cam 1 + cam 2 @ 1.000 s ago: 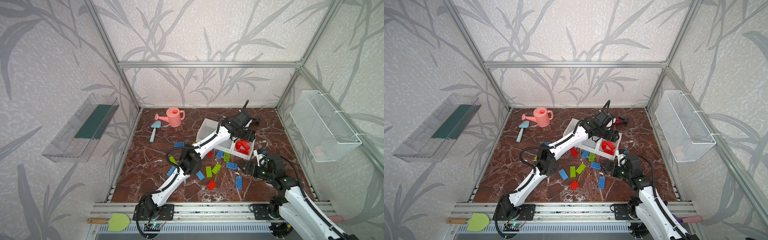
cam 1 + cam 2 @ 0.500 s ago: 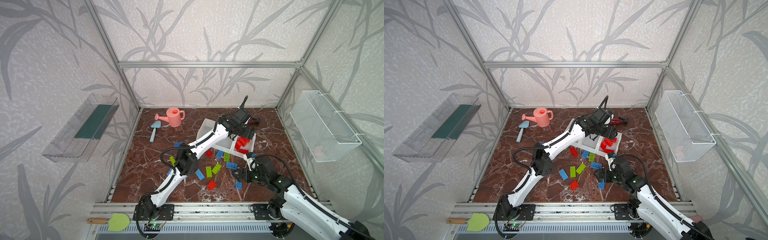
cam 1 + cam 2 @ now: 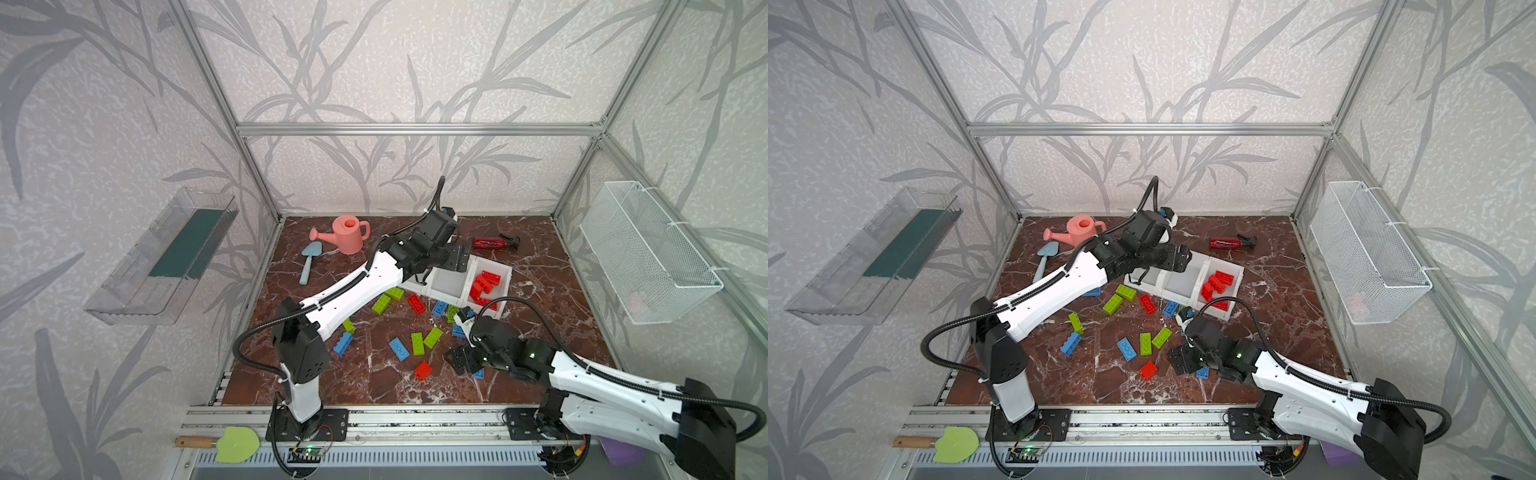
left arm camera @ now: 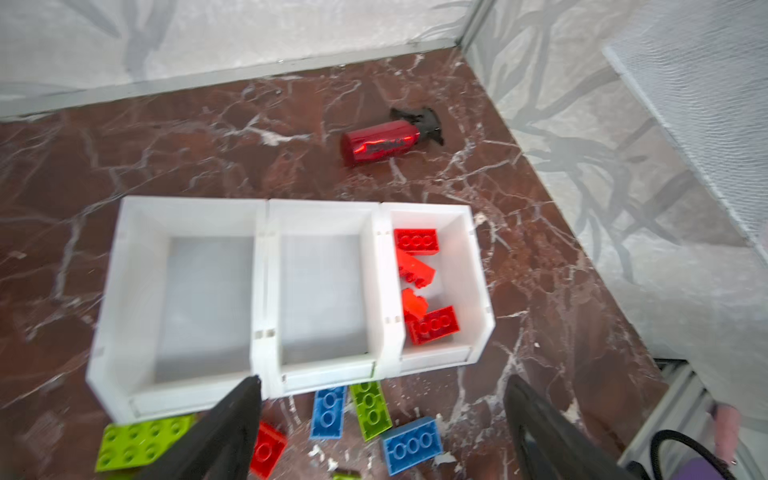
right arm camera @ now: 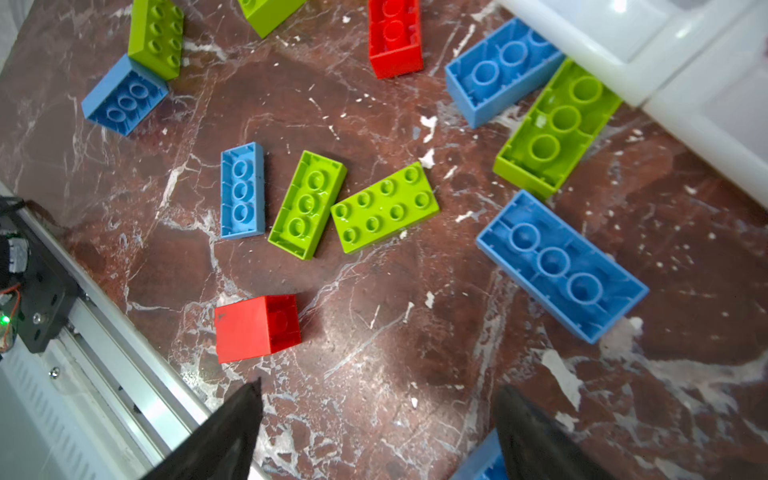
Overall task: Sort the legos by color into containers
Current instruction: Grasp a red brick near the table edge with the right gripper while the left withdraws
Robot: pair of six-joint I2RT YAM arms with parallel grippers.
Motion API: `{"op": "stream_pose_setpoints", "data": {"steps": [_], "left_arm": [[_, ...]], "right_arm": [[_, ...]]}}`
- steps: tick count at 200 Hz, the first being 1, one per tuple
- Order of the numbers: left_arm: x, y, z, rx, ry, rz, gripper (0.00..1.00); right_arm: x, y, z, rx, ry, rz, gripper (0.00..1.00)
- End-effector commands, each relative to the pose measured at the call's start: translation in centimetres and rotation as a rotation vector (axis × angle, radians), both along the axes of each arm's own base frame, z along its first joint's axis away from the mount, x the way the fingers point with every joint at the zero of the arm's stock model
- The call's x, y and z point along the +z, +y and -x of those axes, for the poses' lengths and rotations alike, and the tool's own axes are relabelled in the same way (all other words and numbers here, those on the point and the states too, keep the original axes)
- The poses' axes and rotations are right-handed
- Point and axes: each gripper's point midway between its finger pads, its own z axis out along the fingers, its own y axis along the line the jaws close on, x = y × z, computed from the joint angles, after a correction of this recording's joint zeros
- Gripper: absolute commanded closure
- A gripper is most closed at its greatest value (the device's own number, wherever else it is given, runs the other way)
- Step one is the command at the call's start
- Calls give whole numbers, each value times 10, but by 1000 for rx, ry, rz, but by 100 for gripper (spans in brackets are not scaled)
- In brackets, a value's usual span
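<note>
Top views high, front, angled down; wrist views close, sharing loose legos (image 5: 557,129).

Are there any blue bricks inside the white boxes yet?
No: in the left wrist view only red bricks lie in the white boxes, all in one end box, and the other two hold nothing.

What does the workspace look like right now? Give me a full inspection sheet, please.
Surface: dark marble tabletop, flecked with white chips.
Job's things: containers in a row; red legos in one end bin, other two bins empty; loose legos, blue, green and red, on the tabletop.
Clutter: pink watering can, blue trowel, red spray bottle lying on its side.
End effectors: left end effector open, empty, over the containers' front edge; right end effector open, empty, low over the loose legos.
Cables: black cables loop off both arms.
Surroundings: clear wall tray, wire basket, green spatula outside the front rail.
</note>
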Motion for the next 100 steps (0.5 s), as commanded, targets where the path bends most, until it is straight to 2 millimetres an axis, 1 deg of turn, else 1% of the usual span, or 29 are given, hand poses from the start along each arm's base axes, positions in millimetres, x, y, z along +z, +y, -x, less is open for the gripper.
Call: {"op": "stream_pose_setpoints", "data": {"steps": [1,9,13,16,26,41,52,72,100], "left_arm": [[3,36,4,102,-43,-24,9],[-5,50,7,125,-32,-34,9],[-6,58,9,138,-33,-29,9],[-9,64,10,149,-28,-31,9],[-18,83,13,190,-9,-35,9],[-28,112,20,245,16,-35,9],[-31,130,27,279,29,-37,9],[-39,156,42,321,48,-66,9],[-49,182,63,359,67,-85,9]], "right_arm": [[9,18,-3,78,-55,41,13],[8,24,-1,102,-54,57,13],[8,26,-3,108,-55,64,13],[7,31,4,137,-56,69,13],[6,40,7,171,-58,79,12],[4,53,11,208,-50,72,12],[2,61,14,232,-46,71,12],[0,75,21,283,-46,84,11],[-9,90,29,344,-29,108,11]]}}
